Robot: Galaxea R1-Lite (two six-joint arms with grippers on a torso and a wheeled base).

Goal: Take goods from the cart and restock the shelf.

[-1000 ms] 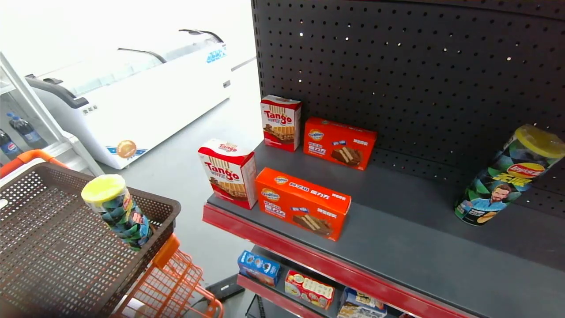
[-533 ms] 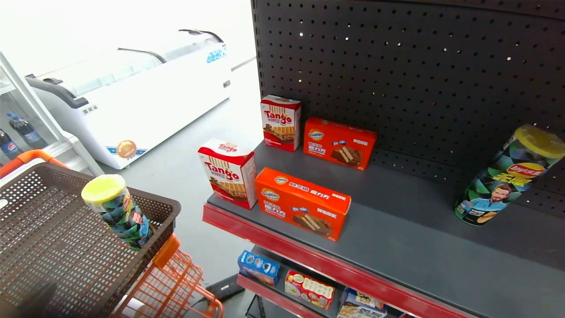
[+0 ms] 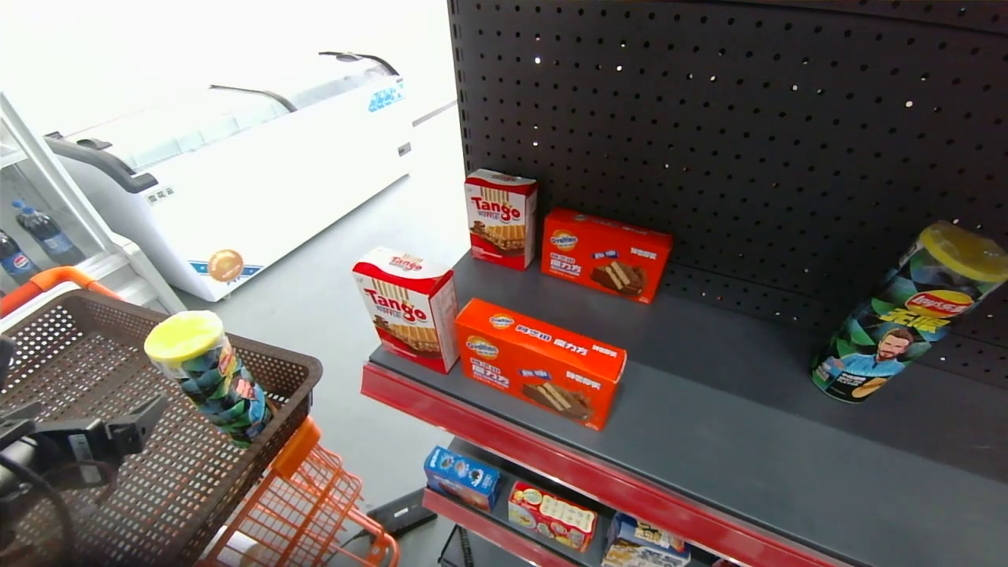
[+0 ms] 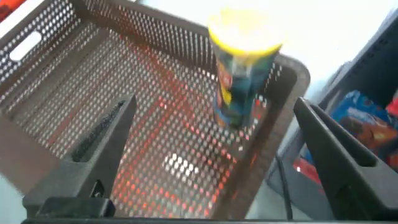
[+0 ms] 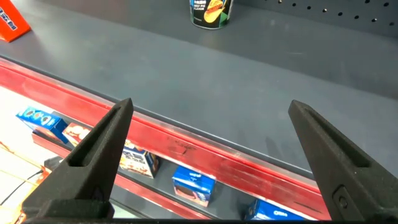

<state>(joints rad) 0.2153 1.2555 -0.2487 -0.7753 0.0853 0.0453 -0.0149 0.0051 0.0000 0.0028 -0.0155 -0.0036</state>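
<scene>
The chip can [image 3: 206, 376], yellow-lidded, is seen standing on its base in the brown perforated basket [image 3: 293, 368] on the orange cart [image 3: 315, 504], near the basket corner closest to the shelf [image 3: 709, 441]. The left end effector [image 4: 214, 109] is held over the basket with fingers wide apart, the can ahead of them and untouched. The right end effector [image 5: 210, 106] is likewise spread apart, positioned over the shelf's red front edge; a second can [image 3: 906, 315] is stood by the pegboard.
</scene>
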